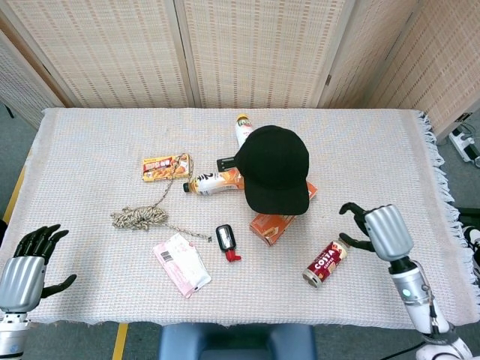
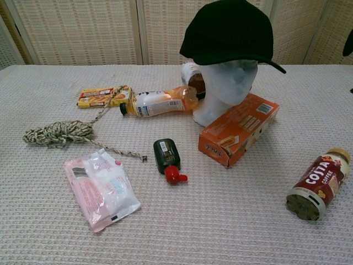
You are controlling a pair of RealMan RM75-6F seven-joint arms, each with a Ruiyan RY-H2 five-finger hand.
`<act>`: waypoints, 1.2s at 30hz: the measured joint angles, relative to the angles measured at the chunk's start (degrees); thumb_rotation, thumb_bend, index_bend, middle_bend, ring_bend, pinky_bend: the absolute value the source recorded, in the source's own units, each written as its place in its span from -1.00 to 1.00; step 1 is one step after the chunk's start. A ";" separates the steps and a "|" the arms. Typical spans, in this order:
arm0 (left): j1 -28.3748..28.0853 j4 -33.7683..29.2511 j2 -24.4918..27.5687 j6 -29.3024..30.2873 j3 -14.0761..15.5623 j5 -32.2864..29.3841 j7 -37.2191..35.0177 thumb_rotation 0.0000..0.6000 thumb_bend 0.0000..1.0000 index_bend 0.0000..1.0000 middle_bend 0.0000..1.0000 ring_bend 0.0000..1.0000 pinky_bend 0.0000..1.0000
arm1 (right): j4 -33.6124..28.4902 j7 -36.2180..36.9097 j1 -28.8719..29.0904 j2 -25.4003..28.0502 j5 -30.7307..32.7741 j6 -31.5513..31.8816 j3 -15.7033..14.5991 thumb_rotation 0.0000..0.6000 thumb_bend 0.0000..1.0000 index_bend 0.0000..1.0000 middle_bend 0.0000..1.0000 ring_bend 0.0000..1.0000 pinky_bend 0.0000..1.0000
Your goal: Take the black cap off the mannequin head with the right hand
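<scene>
The black cap (image 1: 275, 167) (image 2: 230, 31) sits on the white mannequin head (image 2: 226, 88) near the table's middle, brim toward the front right. My right hand (image 1: 376, 229) hovers open over the table to the right of the cap, fingers spread toward it, holding nothing. Only a dark sliver of the right hand (image 2: 348, 45) shows at the right edge of the chest view. My left hand (image 1: 28, 264) is open at the front left corner, off the table edge.
An orange box (image 1: 271, 223) and an orange juice bottle (image 1: 214, 181) lean by the mannequin head. A Costa coffee bottle (image 1: 328, 261) lies just left of my right hand. A rope coil (image 1: 139, 217), snack pack (image 1: 166, 166), tissue pack (image 1: 181, 264) and small black bottle (image 1: 225, 240) lie to the left.
</scene>
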 measured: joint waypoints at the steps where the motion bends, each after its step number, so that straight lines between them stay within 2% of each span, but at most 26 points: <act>1: 0.00 -0.07 0.17 -0.12 -0.01 -0.15 -0.02 1.00 -0.84 -0.54 -0.63 -0.72 -0.66 | 0.16 -0.46 1.01 -0.95 0.54 -0.90 0.44 1.00 -0.87 -0.09 0.89 0.98 1.00; 12: -0.32 -0.51 0.98 -1.31 -0.05 -0.97 -0.49 1.00 -0.84 -0.56 -0.64 -0.72 -0.65 | 1.32 -4.10 7.80 -7.09 6.33 -6.66 3.96 1.00 -0.87 -0.07 0.89 0.98 1.00; 22: -0.62 -1.44 2.62 -3.40 0.59 -1.86 -1.31 1.00 -0.83 -0.56 -0.61 -0.68 -0.63 | 3.92 -6.22 11.96 -11.05 10.22 -9.70 5.67 1.00 -0.83 -0.07 0.89 0.98 1.00; 25: -0.57 -1.66 3.01 -3.58 0.72 -2.09 -1.67 1.00 -0.83 -0.56 -0.61 -0.68 -0.63 | 5.05 -6.27 12.73 -12.19 10.52 -9.55 5.93 1.00 -0.60 0.00 0.89 0.99 1.00; 30: -0.61 -2.03 3.55 -4.26 1.04 -2.32 -1.84 1.00 -0.83 -0.56 -0.61 -0.68 -0.63 | 7.24 -4.08 13.26 -13.73 9.90 -7.83 5.96 1.00 0.03 0.25 0.91 1.00 1.00; 34: -0.75 -1.98 3.52 -4.48 1.06 -2.35 -1.91 1.00 -0.83 -0.56 -0.61 -0.68 -0.63 | 8.79 -2.08 13.42 -14.40 9.09 -6.19 5.59 1.00 0.39 0.40 0.94 1.00 1.00; 36: -0.83 -1.92 3.46 -4.50 1.03 -2.27 -1.95 1.00 -0.83 -0.56 -0.61 -0.68 -0.63 | 9.10 -1.46 13.42 -14.50 8.95 -5.61 5.51 1.00 0.49 0.44 0.95 1.00 1.00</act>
